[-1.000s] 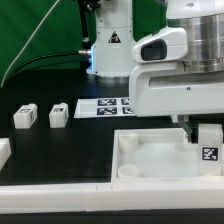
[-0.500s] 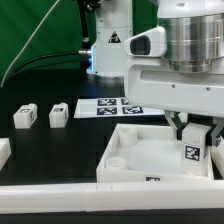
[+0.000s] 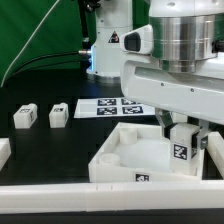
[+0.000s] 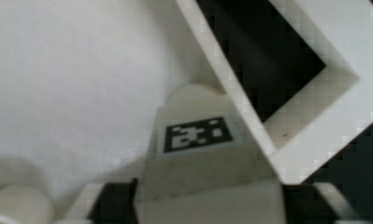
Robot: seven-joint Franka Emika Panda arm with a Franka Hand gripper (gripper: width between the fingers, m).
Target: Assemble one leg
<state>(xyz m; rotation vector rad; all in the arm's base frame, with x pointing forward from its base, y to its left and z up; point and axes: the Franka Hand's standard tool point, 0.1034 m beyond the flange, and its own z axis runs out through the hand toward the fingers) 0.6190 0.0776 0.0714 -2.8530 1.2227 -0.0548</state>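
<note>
My gripper [image 3: 180,128] is shut on a leg [image 3: 180,152], a small white block with a black-and-white tag facing the camera. It holds the leg inside the large white square panel [image 3: 125,152], close to the panel's corner on the exterior view's right. In the wrist view the leg [image 4: 204,140] fills the space between my fingers, with its tag up, next to the panel's raised rim [image 4: 254,95]. Two more legs [image 3: 25,117] [image 3: 58,113] stand on the black table at the exterior view's left.
The marker board [image 3: 105,107] lies behind the panel. A long white bar [image 3: 60,198] runs along the front edge. Another white part [image 3: 3,152] sits at the exterior view's far left. The robot base [image 3: 108,50] stands at the back.
The panel has slid toward the exterior view's left and rotated. My gripper with the leg has moved left too and is still at the same height inside the panel.
</note>
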